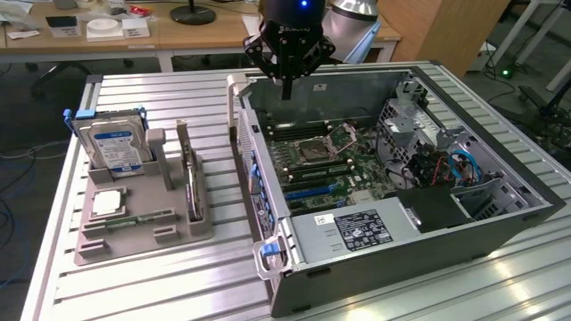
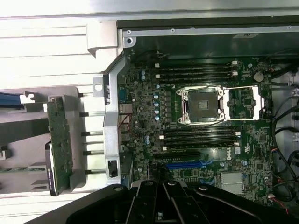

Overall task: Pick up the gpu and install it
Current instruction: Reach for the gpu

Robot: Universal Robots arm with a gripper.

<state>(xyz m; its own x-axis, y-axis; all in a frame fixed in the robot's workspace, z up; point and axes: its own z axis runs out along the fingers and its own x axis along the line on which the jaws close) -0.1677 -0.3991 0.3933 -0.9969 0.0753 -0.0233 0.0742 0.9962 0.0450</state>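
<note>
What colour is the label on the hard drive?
Blue and white. The label shows best in the exterior view.

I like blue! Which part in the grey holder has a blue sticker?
The hard drive, boxy and silver, standing upright. The gpu beside it is thin and dark; the memory stick is green.

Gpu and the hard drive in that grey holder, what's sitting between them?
In the exterior view, an upright grey post of the holder stands between the hard drive and the gpu.
</note>
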